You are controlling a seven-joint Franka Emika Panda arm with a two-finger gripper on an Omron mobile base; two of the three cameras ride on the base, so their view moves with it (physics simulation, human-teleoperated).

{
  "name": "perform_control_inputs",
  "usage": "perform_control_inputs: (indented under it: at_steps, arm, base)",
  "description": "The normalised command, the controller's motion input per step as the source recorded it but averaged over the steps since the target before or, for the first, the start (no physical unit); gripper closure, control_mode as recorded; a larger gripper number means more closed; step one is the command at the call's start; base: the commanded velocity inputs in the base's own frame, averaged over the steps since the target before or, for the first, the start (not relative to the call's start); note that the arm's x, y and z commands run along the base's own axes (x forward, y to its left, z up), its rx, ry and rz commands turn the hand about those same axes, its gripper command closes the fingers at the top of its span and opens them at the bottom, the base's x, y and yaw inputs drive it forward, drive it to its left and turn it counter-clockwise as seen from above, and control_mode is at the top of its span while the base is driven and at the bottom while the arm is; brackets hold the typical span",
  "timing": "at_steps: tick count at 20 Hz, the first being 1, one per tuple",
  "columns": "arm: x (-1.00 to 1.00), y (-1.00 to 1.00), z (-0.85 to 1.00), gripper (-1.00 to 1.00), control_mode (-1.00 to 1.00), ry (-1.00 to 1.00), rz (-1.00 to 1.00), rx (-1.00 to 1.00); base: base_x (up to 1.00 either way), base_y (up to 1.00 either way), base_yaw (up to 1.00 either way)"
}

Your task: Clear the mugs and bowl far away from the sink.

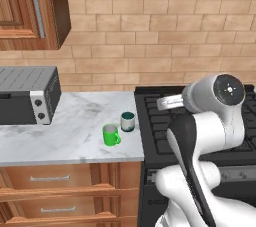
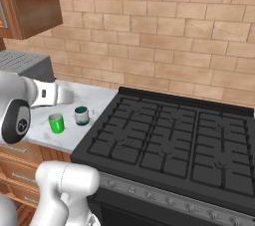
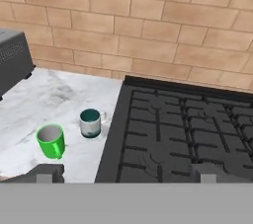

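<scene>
Two mugs are found on the marble counter beside the stove, with the gripper held released and empty above them.

Nearest, the gripper (image 3: 126,173) is seen with its two dark fingertips (image 3: 47,172) spread wide apart, nothing between them, well above the worktop; this is judged a look-down pose for choosing a target. Just beyond, the bright green mug (image 3: 51,140) stands upright on the marble counter (image 1: 65,136), its handle turned to the near side. Slightly farther and to its right, close but apart, a white mug with a teal inside (image 3: 90,122) stands near the left edge of the black stove (image 2: 169,140). Farther left, a dark toaster oven (image 1: 27,96) sits against the brick wall (image 3: 148,30).
</scene>
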Motion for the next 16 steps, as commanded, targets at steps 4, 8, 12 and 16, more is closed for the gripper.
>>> perform_control_inputs:
  at_steps: [4, 8, 12, 16]
  arm:
    - [-0.4, 0.0, 0.0, -1.0, -1.0, -0.01, -0.06, 0.05]
    - [-0.37, 0.0, 0.05, -1.0, 1.0, -0.06, -0.04, 0.03]
    - [0.0, 0.0, 0.0, -1.0, 1.0, 0.0, 0.0, 0.0]
    - [0.0, 0.0, 0.0, -1.0, 1.0, 0.0, 0.0, 0.0]
  base:
    - [0.0, 0.0, 0.0]
    - [-0.46, -0.02, -0.06]
    - [-0.97, -0.04, -0.01]
    - [-0.79, 0.0, 0.34]
